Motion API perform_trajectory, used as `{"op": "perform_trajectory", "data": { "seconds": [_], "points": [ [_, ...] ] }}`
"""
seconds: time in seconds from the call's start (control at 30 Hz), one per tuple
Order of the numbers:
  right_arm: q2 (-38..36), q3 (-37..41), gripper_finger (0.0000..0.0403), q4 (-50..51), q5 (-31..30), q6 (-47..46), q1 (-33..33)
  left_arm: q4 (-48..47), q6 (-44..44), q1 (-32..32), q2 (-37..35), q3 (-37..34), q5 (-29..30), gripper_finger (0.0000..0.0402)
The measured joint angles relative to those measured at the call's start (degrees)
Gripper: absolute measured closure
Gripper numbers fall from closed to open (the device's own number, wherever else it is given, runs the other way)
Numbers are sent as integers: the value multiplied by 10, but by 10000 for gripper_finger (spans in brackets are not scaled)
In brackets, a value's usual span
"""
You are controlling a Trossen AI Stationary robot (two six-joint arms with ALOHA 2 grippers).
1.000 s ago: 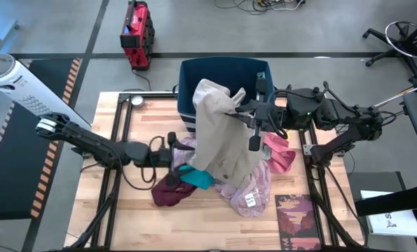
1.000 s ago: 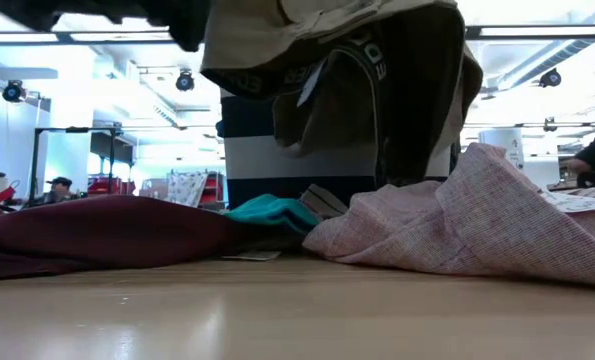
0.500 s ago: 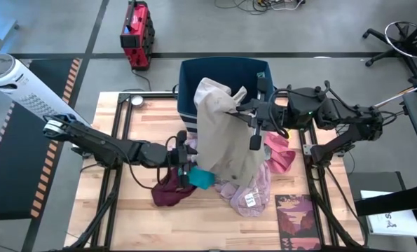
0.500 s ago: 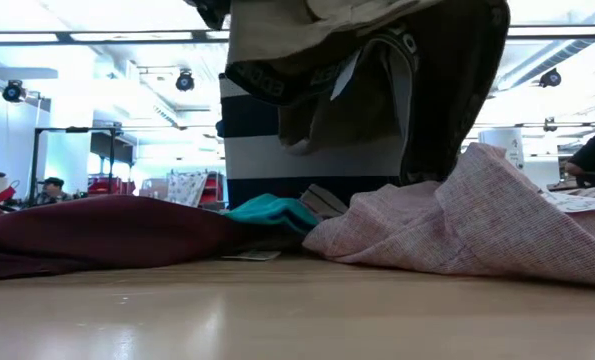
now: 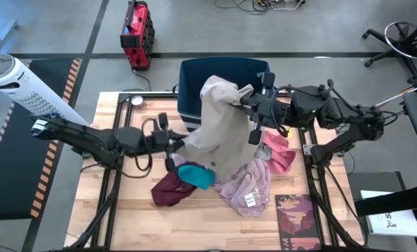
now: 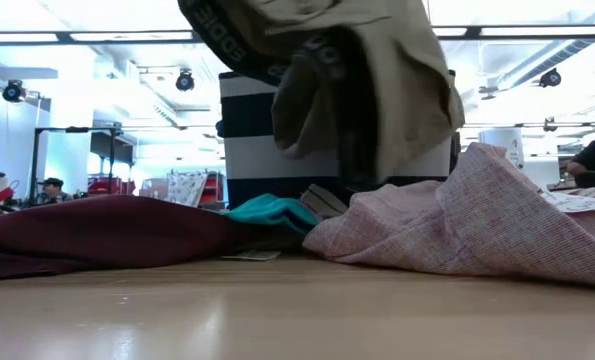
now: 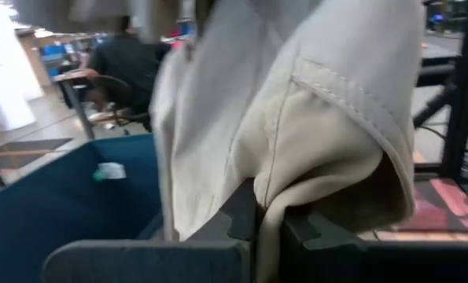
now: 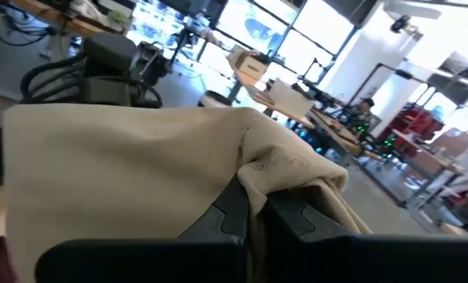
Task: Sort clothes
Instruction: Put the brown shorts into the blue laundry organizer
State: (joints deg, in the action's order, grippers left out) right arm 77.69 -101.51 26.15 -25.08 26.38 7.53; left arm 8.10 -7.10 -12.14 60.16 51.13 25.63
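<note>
While a tan garment (image 5: 222,129) hangs above the middle of the table (image 5: 131,217), both arms have hold of it. Nearest the front edge lies a heap of clothes: a maroon piece (image 5: 167,190), a teal piece (image 5: 195,175), and a mauve-pink piece (image 5: 247,187) bearing a small white tag (image 5: 249,201), with a coral-pink piece (image 5: 278,152) to the right. Above the heap, the left gripper (image 5: 173,148) reaches in from the left side, its fingers closed on a lower edge of the tan garment; the left wrist view shows a fold of the cloth pinched tightly between them. Further back, the right gripper (image 5: 249,105) comes in from the right side, its fingers clamped on the garment's upper edge near the bin (image 5: 194,73), and the right wrist view shows cloth bunched in its grip. The low view shows the tan garment draped well clear of the tabletop, a dark band with lettering along its lower edge. The dark blue bin stands at the back of the table, partly hidden behind the garment. Risks, as a judgement: if the arms pull apart unevenly, the cloth could slip from one pinch and drop onto the heap; the hanging hem could also catch the bin's rim or drag pieces off the pile.
</note>
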Motion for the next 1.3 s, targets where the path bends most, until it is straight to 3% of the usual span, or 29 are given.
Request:
{"op": "perform_trajectory", "data": {
  "seconds": [0.17, 0.53, 1.07, 1.3],
  "points": [
    [-5, 0, 403, -7, -6, 5, -17, -77, -9, 29, -12, 67, 0, 401],
    [-7, -31, 403, -29, -6, 35, -75, -207, -82, 98, 37, 267, -14, 401],
    [-6, -112, 403, -57, 16, 74, -190, -297, -109, 243, 155, 483, -123, 402],
    [3, -115, 403, -87, 45, 76, -248, -305, -109, 300, 186, 532, -168, 402]
  ]
}}
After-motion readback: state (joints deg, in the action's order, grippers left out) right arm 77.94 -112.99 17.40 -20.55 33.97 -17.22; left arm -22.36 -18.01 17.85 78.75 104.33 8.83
